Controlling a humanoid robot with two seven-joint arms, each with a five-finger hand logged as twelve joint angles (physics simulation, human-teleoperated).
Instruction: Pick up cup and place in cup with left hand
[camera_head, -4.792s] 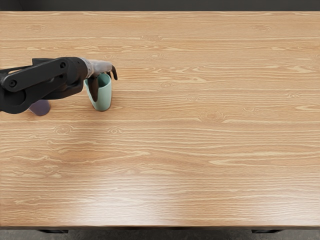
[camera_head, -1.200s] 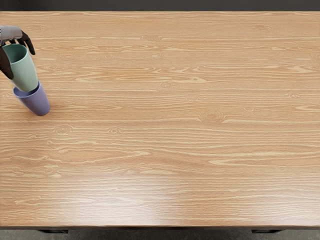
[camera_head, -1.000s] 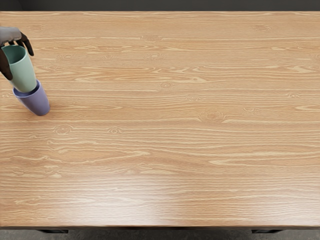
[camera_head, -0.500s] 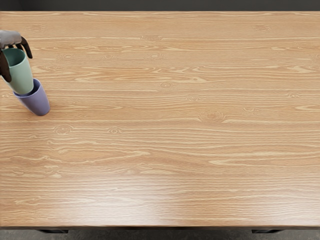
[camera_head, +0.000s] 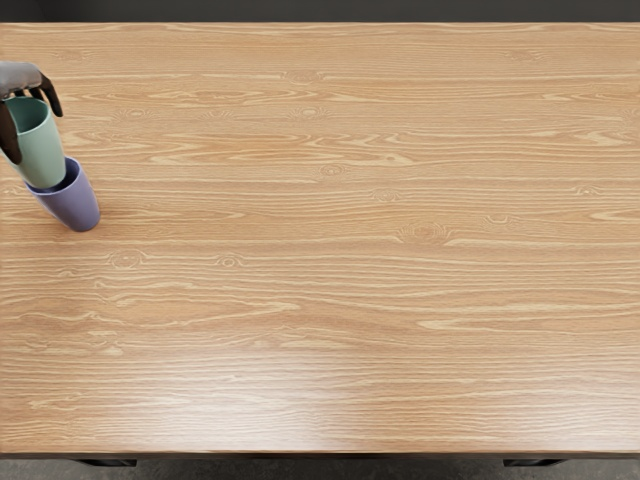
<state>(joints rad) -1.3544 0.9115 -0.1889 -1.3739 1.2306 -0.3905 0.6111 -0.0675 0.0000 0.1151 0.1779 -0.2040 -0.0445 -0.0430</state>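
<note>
Head view: left hand (camera_head: 20, 76) grasps the green cup (camera_head: 42, 152) near its rim, presumably leaving the base free for nesting. Base is at the mouth of the purple cup (camera_head: 73, 206), upright on the table (camera_head: 350, 270); insertion depth cannot be determined.

Surface (camera_head: 400, 300): light brown wood look, wavy grain running mostly left-right, darker knots scattered over it. Clearest knot (camera_head: 425, 232) sits right of middle. Pale glare patch (camera_head: 240, 400) on the near part, left of centre, washes out some grain. Near edge (camera_head: 320, 456) shows as a thin dark strip. Two dark parts just below it, one toward the left (camera_head: 105, 463), one toward the right (camera_head: 535, 463); too cropped to identify. Grey, mottled floor (camera_head: 320, 471) along the bottom. Dark grey band (camera_head: 320, 10) beyond the far edge, material unclear.
</note>
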